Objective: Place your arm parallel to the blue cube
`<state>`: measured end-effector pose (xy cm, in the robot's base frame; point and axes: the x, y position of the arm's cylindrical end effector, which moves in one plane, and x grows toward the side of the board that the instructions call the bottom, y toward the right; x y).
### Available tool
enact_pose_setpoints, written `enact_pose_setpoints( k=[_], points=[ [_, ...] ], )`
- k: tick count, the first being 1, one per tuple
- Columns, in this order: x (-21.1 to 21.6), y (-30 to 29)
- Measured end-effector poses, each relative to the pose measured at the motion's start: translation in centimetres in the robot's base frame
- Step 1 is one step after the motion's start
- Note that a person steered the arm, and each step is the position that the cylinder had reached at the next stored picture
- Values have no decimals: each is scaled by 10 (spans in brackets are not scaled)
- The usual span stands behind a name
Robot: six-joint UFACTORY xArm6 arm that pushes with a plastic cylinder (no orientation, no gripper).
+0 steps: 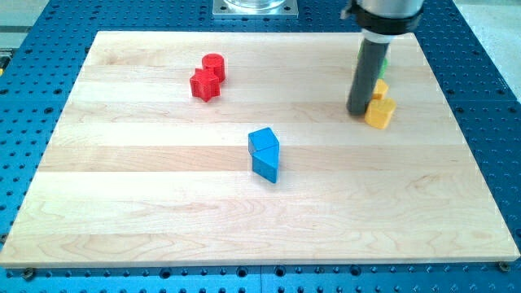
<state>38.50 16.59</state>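
A blue cube (pixel 263 142) stands near the board's middle, with a blue triangular block (pixel 266 165) touching it just below. My tip (pixel 359 111) rests on the board at the view's upper right, well to the right of and above the blue cube. It sits right beside a yellow block (pixel 380 112), on that block's left. A second yellow block (pixel 380 88) and a green block (pixel 385 62) are partly hidden behind the rod.
A red cylinder (pixel 213 66) and a red star-shaped block (pixel 205 85) touch each other at the view's upper left. The wooden board (pixel 163 203) lies on a blue perforated table (pixel 496 122). The arm's base mount (pixel 256 7) is at the top.
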Motion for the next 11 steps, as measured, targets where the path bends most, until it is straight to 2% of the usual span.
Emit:
enact_pose_setpoints(
  k=[2, 4, 5, 6, 7, 8, 9, 10, 11],
  points=[
    [1, -17],
    [33, -132],
    [-1, -179],
    [-14, -217],
    [7, -237],
    [47, -258],
    [72, -264],
    [70, -242],
    [50, -213]
  ],
)
